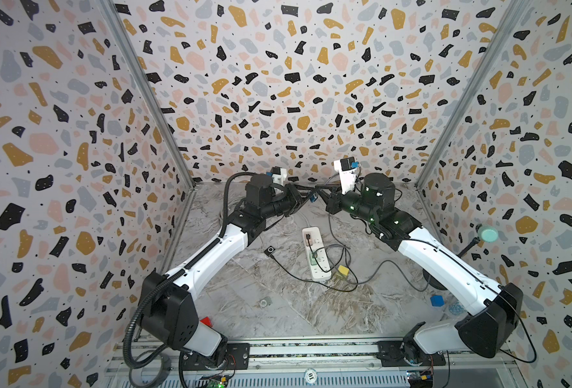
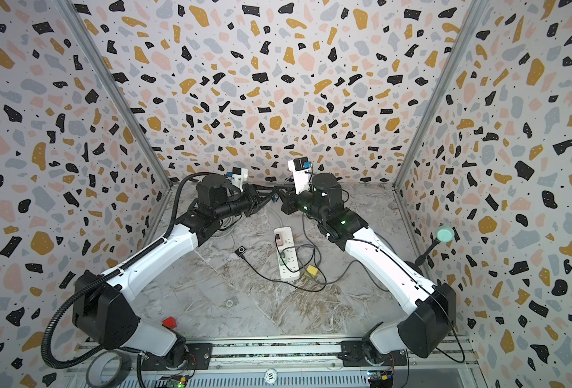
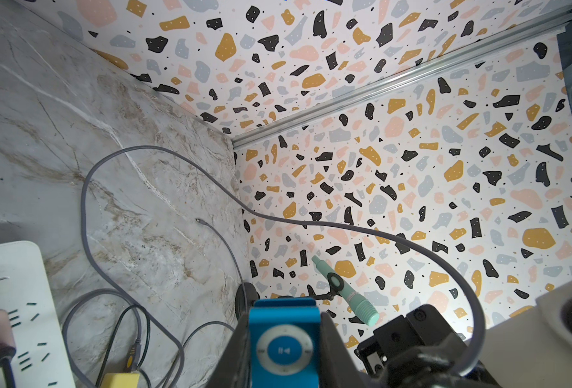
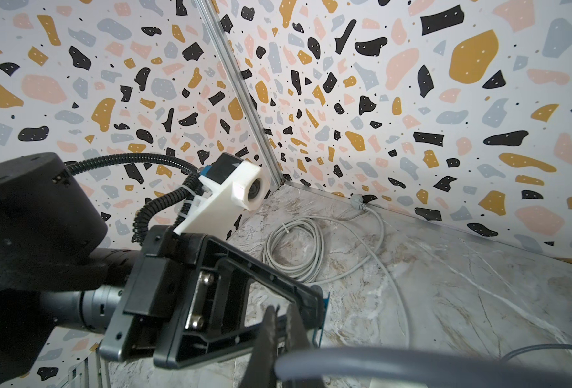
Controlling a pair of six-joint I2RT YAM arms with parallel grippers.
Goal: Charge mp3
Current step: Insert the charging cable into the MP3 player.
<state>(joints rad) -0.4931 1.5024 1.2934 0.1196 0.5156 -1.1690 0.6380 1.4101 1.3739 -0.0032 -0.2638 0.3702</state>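
Observation:
A small blue mp3 (image 3: 284,349) with a round control wheel sits clamped between the fingers of my left gripper (image 3: 284,322), held up in the air over the back of the table. In both top views the left gripper (image 1: 306,197) meets my right gripper (image 1: 325,195) tip to tip, with the mp3 (image 2: 275,198) between them. The right gripper (image 4: 279,314) is shut on the plug end of a grey cable (image 4: 378,368), right beside the mp3's blue edge (image 4: 325,312). The plug's tip is hidden by the fingers. The grey cable (image 3: 163,151) loops down to the marble table.
A white power strip (image 1: 316,253) lies mid-table with plugs and tangled cables. A small black player (image 1: 270,251) on a black cord and a yellow block (image 1: 343,269) lie beside it. A mint microphone (image 1: 487,233) stands at the right wall. A coiled grey cord (image 4: 294,248) lies in the back corner.

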